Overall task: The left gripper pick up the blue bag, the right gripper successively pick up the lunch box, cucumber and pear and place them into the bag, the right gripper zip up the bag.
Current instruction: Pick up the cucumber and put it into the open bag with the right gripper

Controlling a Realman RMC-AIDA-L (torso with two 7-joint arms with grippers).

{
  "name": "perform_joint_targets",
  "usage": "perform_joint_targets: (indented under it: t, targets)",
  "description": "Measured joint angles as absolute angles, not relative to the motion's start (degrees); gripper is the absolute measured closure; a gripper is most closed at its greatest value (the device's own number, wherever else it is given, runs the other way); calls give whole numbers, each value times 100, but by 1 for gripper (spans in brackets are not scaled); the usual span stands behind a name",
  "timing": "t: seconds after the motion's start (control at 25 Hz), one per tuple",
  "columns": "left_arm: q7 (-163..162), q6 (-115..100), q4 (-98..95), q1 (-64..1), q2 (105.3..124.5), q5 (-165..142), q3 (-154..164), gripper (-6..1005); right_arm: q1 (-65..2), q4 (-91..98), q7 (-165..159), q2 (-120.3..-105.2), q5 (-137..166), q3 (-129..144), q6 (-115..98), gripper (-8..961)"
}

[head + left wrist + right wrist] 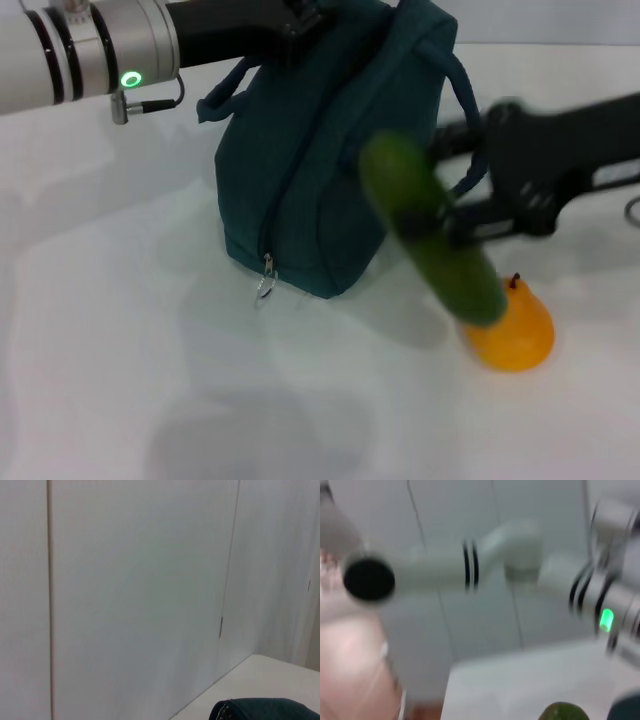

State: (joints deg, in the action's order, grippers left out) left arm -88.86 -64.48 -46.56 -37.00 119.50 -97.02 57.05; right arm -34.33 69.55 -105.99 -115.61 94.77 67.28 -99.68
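White tabletop is filling the head view, and the blue bag is sitting upright on it near the middle, with its zipper ring hanging low on the front. Left tool is reaching in from the upper left, green light glowing on its wrist, at the bag's top edge; can't tell if it's clamped or apart. Right tool is coming in from the right, clamped on the cucumber, which is tilting in the air just beside the bag. Pear is lying on the tabletop below the cucumber's lower end. Left wrist view is mostly showing pale wall panels, with a corner of the bag peeking in. Right wrist view is showing the left arm in front of the wall and the cucumber's tip at the edge.
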Motion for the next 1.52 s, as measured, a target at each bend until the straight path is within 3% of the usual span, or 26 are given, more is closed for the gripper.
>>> perform_joint_targets:
  t: [0.2, 0.56, 1.52]
  targets:
    - [-9198, -6701, -4757, -3757, 11925, -9726, 5771, 920, -3127, 6289, -9644, -11553, 8382, 6122, -9768, 355]
    - [-9348, -7176, -5133, -3724, 11946, -9609, 5774, 920, -3150, 4772, -8623, -11528, 7069, 5520, -9865, 355]
    - [-9380, -7088, -5104, -3956, 11950, -9825, 6135, 920, -4181, 3024, -7193, -11587, 6368, 5787, -9553, 356]
